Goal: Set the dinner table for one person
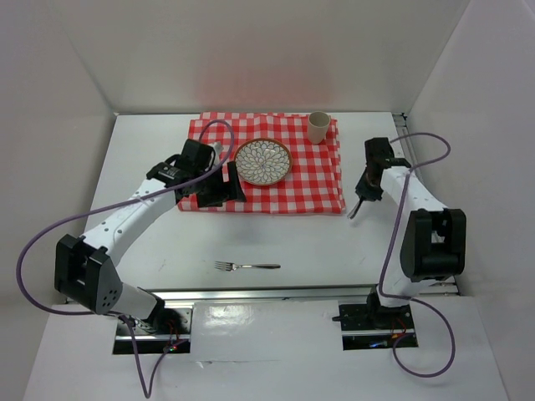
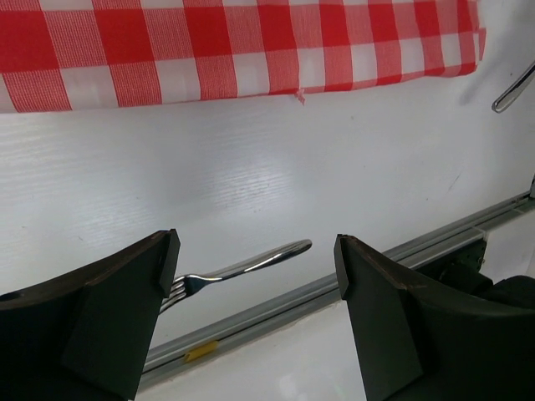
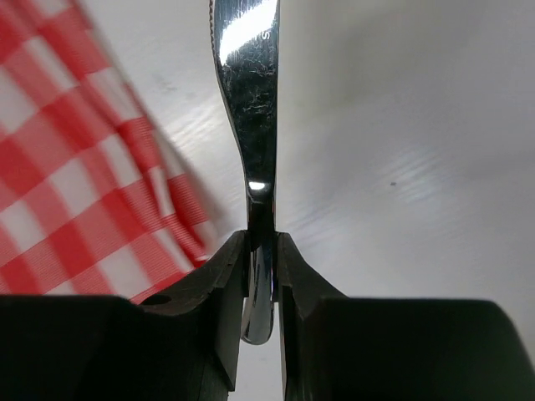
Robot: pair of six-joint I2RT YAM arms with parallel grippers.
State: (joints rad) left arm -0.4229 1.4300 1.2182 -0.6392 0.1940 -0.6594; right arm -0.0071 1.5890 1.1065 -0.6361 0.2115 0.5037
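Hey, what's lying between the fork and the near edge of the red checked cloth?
Nothing: only bare white dinner table separates the fork from the checked cloth. The top external view shows it, and the left wrist view agrees.

Plate (image 1: 262,161), cup (image 1: 318,127) on checked cloth (image 1: 309,185)

fork (image 2: 247,264) tines half-hidden, knife (image 3: 251,100) tip — cropped
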